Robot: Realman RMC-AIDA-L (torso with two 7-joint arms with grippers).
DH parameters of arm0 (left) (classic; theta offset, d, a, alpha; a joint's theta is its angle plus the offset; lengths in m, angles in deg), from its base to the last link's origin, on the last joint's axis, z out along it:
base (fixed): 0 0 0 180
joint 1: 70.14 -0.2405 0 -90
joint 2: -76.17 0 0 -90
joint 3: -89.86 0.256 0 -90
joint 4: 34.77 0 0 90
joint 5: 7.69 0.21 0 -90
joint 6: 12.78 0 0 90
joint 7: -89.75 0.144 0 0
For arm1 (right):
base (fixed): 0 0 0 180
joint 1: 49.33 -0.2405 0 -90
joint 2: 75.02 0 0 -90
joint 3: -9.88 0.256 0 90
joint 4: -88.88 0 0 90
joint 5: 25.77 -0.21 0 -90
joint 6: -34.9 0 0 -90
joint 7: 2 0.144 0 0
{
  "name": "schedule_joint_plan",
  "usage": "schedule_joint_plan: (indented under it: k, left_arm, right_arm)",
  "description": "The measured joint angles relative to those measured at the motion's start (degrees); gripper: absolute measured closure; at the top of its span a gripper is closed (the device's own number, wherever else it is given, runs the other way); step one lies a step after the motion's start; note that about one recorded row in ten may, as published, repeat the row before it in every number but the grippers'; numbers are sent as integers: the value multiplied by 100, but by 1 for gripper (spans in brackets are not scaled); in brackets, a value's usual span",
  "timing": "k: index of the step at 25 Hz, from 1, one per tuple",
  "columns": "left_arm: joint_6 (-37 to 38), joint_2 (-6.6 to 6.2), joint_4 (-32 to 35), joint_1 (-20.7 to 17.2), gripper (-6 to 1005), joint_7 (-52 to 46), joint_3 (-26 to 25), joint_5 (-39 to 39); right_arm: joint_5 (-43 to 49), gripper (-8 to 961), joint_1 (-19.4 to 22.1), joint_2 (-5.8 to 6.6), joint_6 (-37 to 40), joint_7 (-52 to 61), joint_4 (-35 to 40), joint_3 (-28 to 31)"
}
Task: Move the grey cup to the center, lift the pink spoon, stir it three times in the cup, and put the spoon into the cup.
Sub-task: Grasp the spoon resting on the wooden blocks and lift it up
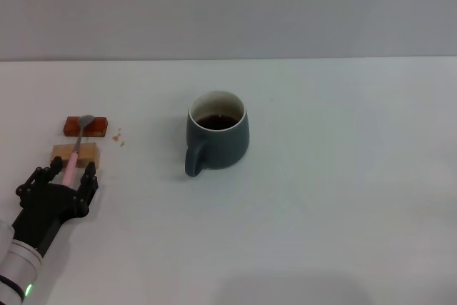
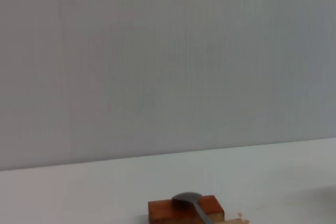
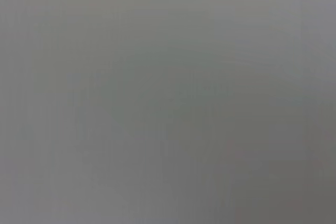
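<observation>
Left gripper [image 1: 68, 174] sits low, jaws wide around the pink spoon [image 1: 76, 150]; close gently, lift straight toward the grey cup [image 1: 218, 138].

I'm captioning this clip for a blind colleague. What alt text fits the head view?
The left tool sits open around the handle end of a pink spoon, which lies across a tan block and a reddish-brown block on a white table. A grey cup of dark liquid stands mid-table, handle toward the robot.
</observation>
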Motion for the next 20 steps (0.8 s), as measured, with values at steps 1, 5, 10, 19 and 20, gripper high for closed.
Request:
schedule_joint_plan:
  k: [1, 5, 10, 19, 20]
  left_arm:
    - [0, 0, 0, 1, 354, 0, 0, 0]
    - [-25, 0, 8, 9, 414, 5, -50, 0]
    - [-57, -3, -3, 5, 471, -31, -62, -1]
    - [-78, -12, -19, 2, 551, -48, -61, 1]
    - [-80, -12, -21, -1, 555, -50, -64, 1]
  right_arm:
    - [0, 954, 0, 0, 0, 0, 0, 0]
    - [0, 954, 0, 0, 0, 0, 0, 0]
    - [0, 954, 0, 0, 0, 0, 0, 0]
    - [0, 953, 0, -9, 0, 0, 0, -9]
    - [0, 953, 3, -9, 0, 0, 0, -10]
